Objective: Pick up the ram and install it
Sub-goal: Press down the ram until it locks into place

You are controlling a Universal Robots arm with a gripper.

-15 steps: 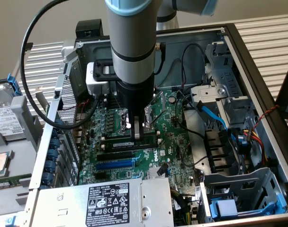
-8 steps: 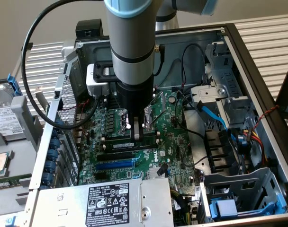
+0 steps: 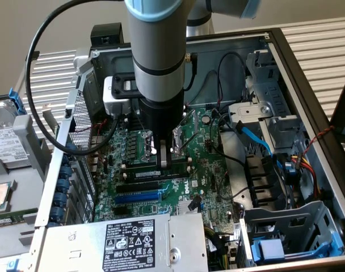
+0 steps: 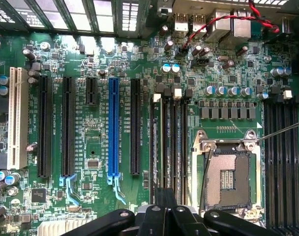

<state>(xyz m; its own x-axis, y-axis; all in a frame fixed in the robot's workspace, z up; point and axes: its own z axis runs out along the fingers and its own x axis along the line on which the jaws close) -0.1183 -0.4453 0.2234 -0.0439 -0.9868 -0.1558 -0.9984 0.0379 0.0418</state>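
Ram (image 3: 152, 174): long, thin, dark stick with a pale label, lying flat-edged in a black slot on the green motherboard (image 3: 203, 150), just beside the blue slot (image 3: 137, 198).
Gripper (image 3: 168, 157): fingers closed together, just above the ram's top edge.
Wrist view: gripper (image 4: 165, 209) over the memory slots (image 4: 171, 142), beside the processor socket (image 4: 227, 177).

The ram (image 3: 152, 173) is a long, thin stick, dark along its visible face with a pale label strip, lying edge-down along one of the memory slots on the green motherboard (image 3: 203, 148), just beside the empty processor socket (image 4: 227, 179). In the exterior view it runs across the board from the exterior view's left toward its right. In the wrist view it shows as a narrow dark edge (image 4: 155, 142) standing in the slot nearest the black expansion slots.
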